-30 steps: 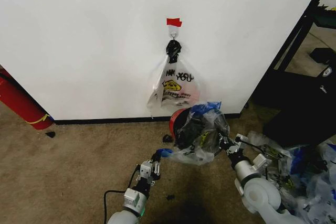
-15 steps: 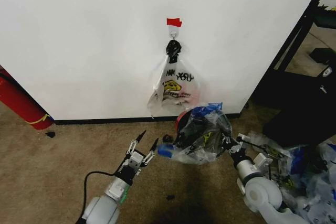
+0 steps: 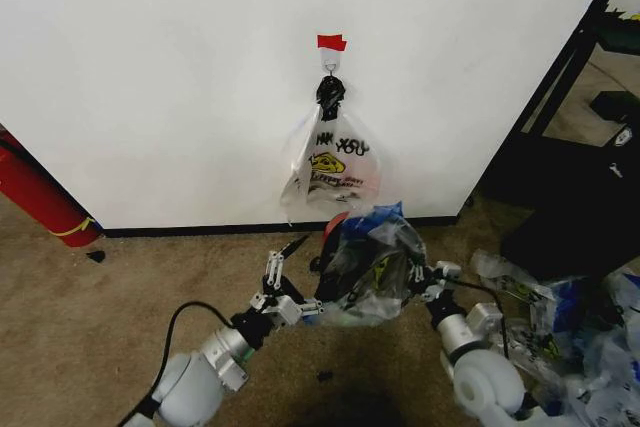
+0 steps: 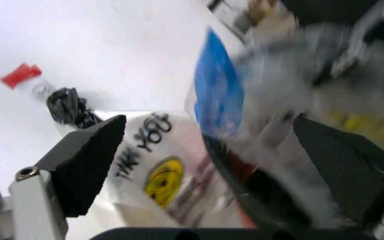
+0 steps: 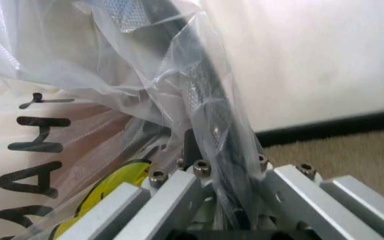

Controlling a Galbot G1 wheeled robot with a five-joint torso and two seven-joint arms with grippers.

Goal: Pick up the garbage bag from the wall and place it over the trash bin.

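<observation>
The garbage bag (image 3: 378, 252), see-through with blue patches, is draped over the trash bin (image 3: 336, 228), which tilts on the carpet below the wall (image 3: 150, 67). Its red base faces the wall. My right gripper (image 3: 426, 280) is at the bag's right side. In the right wrist view it (image 5: 212, 200) is shut on the plastic (image 5: 145, 80) and the bin's black rim (image 5: 205, 95). My left gripper (image 3: 287, 251) is open at the bag's left edge. The left wrist view shows its pads (image 4: 88, 160) spread wide before the bag's blue patch (image 4: 215, 90).
A clear "THANK YOU" bag (image 3: 331, 162) hangs from the hook (image 3: 330, 65) under red tape (image 3: 331, 42). A red cylinder (image 3: 40, 197) leans at the far left. A pile of plastic bags (image 3: 575, 337) and a black shelf frame (image 3: 565, 87) stand on the right.
The left gripper let go of the bag's blue edge, opened and swung left, then came back to the bag's left side. Bag and bin shifted slightly left. The right gripper kept its hold.
</observation>
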